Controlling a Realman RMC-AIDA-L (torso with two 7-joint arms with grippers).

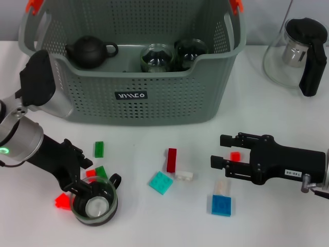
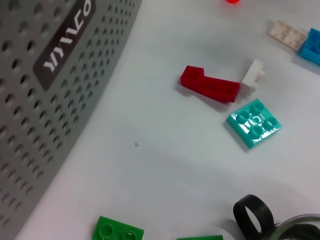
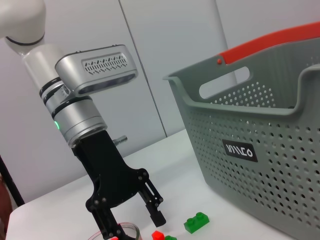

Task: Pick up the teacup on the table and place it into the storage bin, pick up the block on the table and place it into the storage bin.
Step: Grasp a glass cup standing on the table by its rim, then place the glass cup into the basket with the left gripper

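Two grippers in view. Left gripper (image 1: 88,193): fingers spread, straddling the rim of the clear glass teacup with black handle (image 1: 95,202) on the white table (image 1: 154,221), front left of the grey-green perforated storage bin (image 1: 139,98). Right gripper (image 1: 220,152): open, empty, beside the small red block (image 1: 235,156).

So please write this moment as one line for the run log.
left gripper: open at teacup rim | right gripper: open above table, holding nothing | storage bin: holds teapot
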